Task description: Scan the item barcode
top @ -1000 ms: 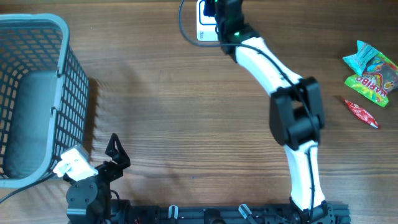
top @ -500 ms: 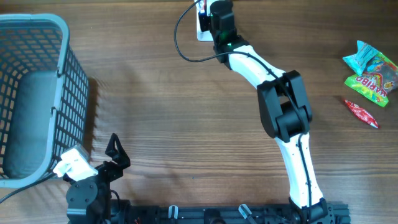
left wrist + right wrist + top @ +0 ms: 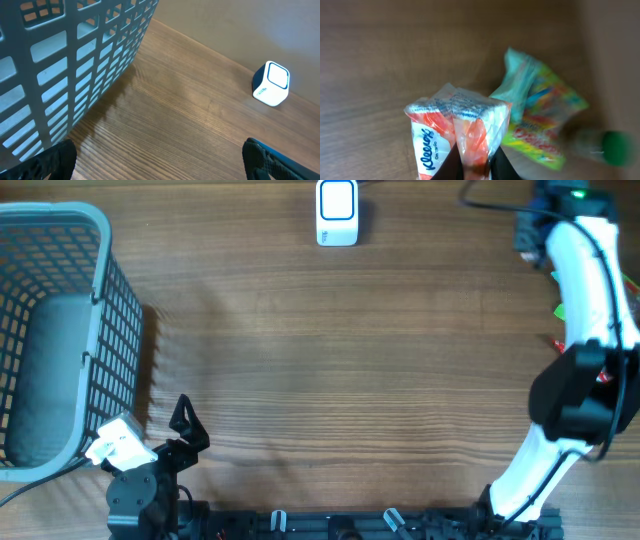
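At the table's (image 3: 330, 360) near left corner, beside the basket (image 3: 60, 225), the left gripper (image 3: 188, 430) rests with its jaws spread wide. Over the far right corner, the right gripper (image 3: 475, 167) pinches a Kleenex tissue pack (image 3: 455, 127) near a sweets bag (image 3: 540, 120). The scanner (image 3: 337, 212) sits at the middle of the far edge.

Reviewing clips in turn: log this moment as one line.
right gripper: shut on Kleenex pack | left gripper: open, beside basket | scanner: uncovered, pack well right of it
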Tool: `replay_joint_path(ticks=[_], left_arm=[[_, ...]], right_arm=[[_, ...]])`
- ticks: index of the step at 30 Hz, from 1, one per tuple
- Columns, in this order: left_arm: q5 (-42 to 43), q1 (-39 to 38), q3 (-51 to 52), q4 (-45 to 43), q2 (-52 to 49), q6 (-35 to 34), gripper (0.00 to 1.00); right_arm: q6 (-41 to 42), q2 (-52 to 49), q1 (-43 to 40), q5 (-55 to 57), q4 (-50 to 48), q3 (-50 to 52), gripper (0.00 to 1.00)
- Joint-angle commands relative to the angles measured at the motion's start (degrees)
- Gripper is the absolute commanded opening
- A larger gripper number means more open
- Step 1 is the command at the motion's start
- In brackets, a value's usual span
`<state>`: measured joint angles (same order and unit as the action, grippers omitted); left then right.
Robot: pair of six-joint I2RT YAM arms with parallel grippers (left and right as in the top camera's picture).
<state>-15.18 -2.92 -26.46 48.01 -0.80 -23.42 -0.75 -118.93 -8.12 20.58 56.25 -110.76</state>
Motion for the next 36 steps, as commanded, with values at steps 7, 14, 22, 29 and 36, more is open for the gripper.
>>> replay_joint_path(ticks=[7,14,22,29,36], left_arm=[[-0.5,-0.2,0.2,-0.1,0.4,0.7,1.0],[-0.5,-0.2,0.2,-0.1,0.4,0.7,1.0],[-0.5,-0.2,0.2,-0.1,0.4,0.7,1.0],[-0.5,-0.2,0.2,-0.1,0.4,0.7,1.0],[-0.5,-0.2,0.2,-0.1,0.4,0.7,1.0]], right_arm=[[1.2,-12.8,-9.1,-6.0,-1.6,0.7,0.04],[3.5,-3.1,-10.0,-6.9,-0.2,0.1,1.0],[4.0,27.2,-8.3,-35.7,4.6,0.1,1.0],[3.9,41.3,-8.3,-35.6,4.5,0.1,1.0],[3.9,42.4,-8.3,-35.7,4.7,0.2,1.0]])
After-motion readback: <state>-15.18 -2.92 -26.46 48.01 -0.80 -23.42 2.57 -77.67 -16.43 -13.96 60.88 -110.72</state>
